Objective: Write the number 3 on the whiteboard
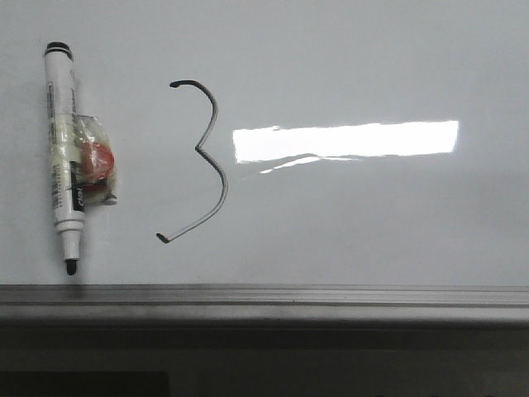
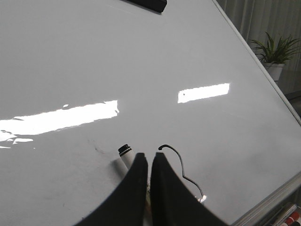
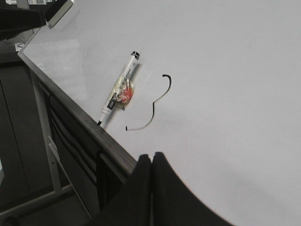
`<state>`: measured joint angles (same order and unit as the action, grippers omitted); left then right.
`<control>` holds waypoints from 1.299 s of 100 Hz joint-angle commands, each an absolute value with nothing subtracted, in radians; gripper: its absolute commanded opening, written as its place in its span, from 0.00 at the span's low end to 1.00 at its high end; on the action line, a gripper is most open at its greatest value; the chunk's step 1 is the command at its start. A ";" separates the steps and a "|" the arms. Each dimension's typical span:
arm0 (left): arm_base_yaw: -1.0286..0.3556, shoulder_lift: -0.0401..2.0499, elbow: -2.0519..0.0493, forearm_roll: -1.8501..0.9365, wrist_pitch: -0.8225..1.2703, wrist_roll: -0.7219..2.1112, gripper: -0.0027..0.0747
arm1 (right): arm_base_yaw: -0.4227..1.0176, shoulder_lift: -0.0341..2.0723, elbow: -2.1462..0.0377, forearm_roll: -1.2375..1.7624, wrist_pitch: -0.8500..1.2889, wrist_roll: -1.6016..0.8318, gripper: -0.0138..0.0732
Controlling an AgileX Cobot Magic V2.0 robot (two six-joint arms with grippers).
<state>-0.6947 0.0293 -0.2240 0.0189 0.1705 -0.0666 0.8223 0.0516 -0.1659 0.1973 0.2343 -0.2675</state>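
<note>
The number 3 (image 1: 198,149) is a thin dark grey line on the whiteboard (image 1: 372,223), left of the bright light reflection. A white marker pen (image 1: 63,141) lies flat on the board left of it, tip toward the grey rail (image 1: 331,296), with a taped red-and-clear wad (image 1: 97,161) on its side. No gripper shows in the front view. In the left wrist view, my left gripper (image 2: 149,154) is shut and empty above the marker (image 2: 125,157) and the 3 (image 2: 181,165). In the right wrist view, my right gripper (image 3: 151,156) is shut and empty, off from the 3 (image 3: 154,106) and marker (image 3: 121,84).
A black object (image 2: 149,4) lies at the board's far edge. A potted plant (image 2: 275,52) stands beyond the board's side. Spare markers (image 2: 287,217) lie below the rail. The board's metal stand (image 3: 47,155) shows under the near edge (image 3: 80,117).
</note>
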 commanded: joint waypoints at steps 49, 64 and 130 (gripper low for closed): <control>-0.676 0.040 -0.240 0.084 0.087 -0.069 0.01 | 0.815 0.060 -0.146 0.190 0.151 -0.272 0.10; -0.488 0.040 -0.221 0.123 0.083 -0.069 0.01 | 0.815 0.060 -0.146 0.190 0.151 -0.272 0.10; 0.054 -0.031 0.039 0.018 0.208 -0.105 0.01 | 0.815 0.060 -0.146 0.190 0.150 -0.272 0.10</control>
<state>0.0516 -0.0055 0.0054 0.0274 0.2156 -0.0910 0.8223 0.0493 -0.1192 0.1973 0.2343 -0.2675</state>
